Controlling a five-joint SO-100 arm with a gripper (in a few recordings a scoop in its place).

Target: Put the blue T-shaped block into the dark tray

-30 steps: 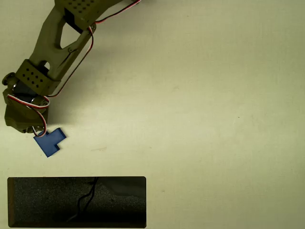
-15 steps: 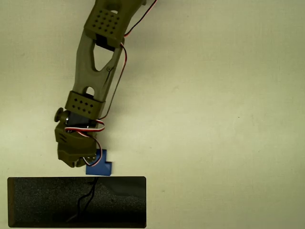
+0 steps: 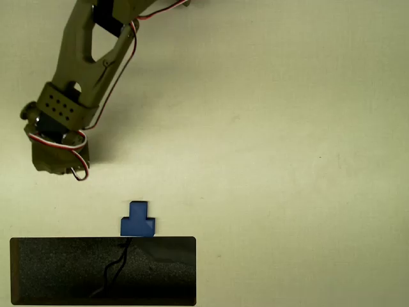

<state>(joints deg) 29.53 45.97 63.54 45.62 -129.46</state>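
Pale desk [image 3: 287, 128]: blue T-shaped block [image 3: 137, 221] lies free, bar edge touching the dark tray [image 3: 38, 246] top rim, stem pointing away; claw [image 3: 59, 167] sits well up-left of it, jaw state cannot be told.

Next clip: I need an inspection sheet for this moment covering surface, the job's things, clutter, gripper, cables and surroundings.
Surface: plain pale tabletop, a few faint marks.
Job's things: blue T-shaped block lies flat on the table just outside the top rim of the dark tray, touching or nearly touching it; not inside. A thin dark squiggly line lies on the tray floor.
Clutter: nothing seen.
Gripper: gripper is up and left of the block, apart from it, holding nothing; jaw opening cannot be read from above.
Cables: red, white and black wires run along the arm, looping at the wrist.
Surroundings: nothing seen.
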